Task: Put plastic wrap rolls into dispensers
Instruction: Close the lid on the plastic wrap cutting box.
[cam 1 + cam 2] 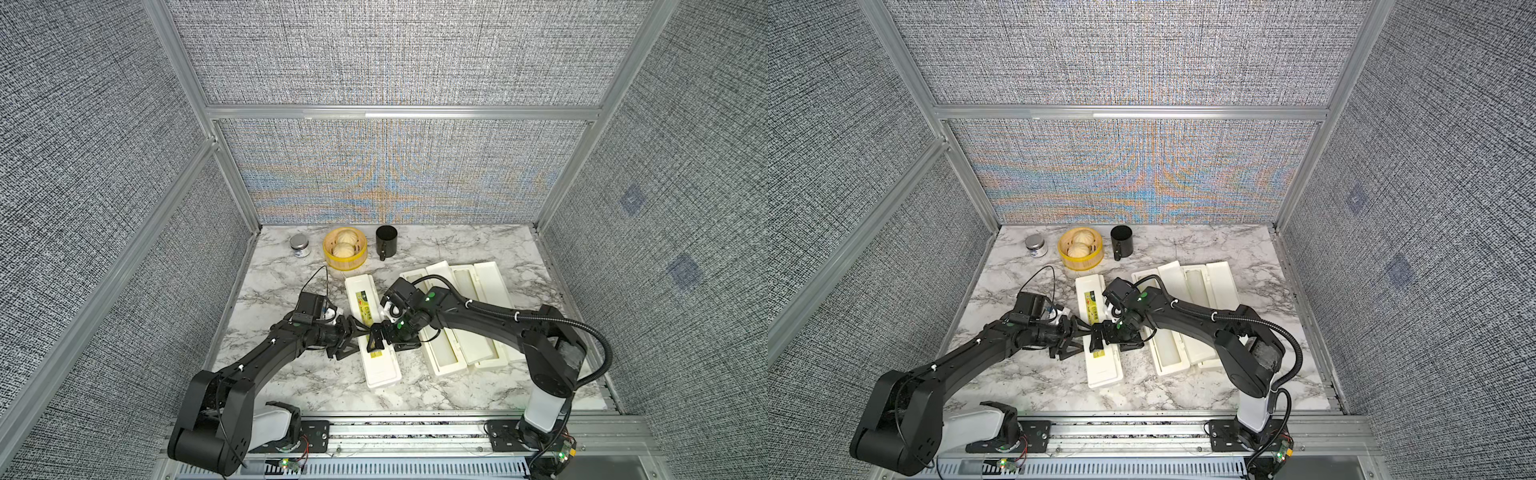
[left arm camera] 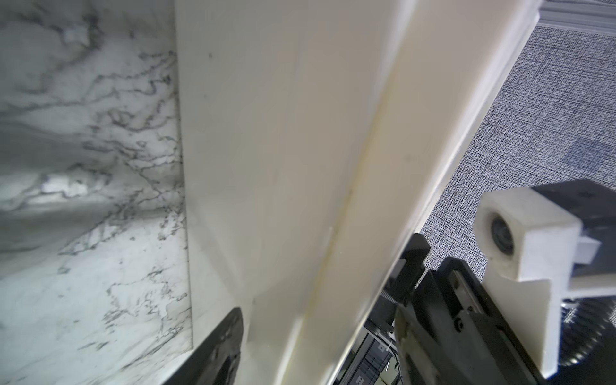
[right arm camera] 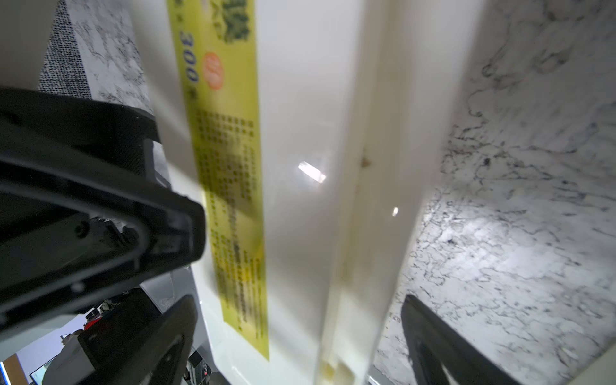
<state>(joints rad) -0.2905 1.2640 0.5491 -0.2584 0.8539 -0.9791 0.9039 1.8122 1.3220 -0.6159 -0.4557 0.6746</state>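
Grey-veined white marble makes up the tabletop [image 1: 291, 374]. At its far left stands a small glass jar with a silver lid [image 1: 298, 245], and just right of it a round yellow steamer basket [image 1: 345, 262] holds two pale buns [image 1: 344, 249]. Nearer, the left gripper [image 1: 353, 338] reaches in to the long left edge of a narrow cream-white plastic dispenser [image 1: 380, 370]. This box lies shut at mid-table, running near to far, with a yellow-green label strip [image 1: 365, 305] along its lid. That claw's fingers are parted, one low by the table and one over the lid, but whether they pinch the edge I cannot tell. A black mug [image 1: 385, 241] stands at the far side, right of the basket. The right gripper [image 1: 387, 343] hangs over the same dispenser, released, its fingers spread either side of the box. In the right wrist view a sliver of marble shows between one finger [image 3: 433, 340] and the box wall. Further right a second dispenser [image 1: 465, 349] and a third dispenser [image 1: 490, 282] lie side by side with lids thrown open, partly under the right arm. Their troughs show something pale; whether that is a plastic wrap roll I cannot tell.
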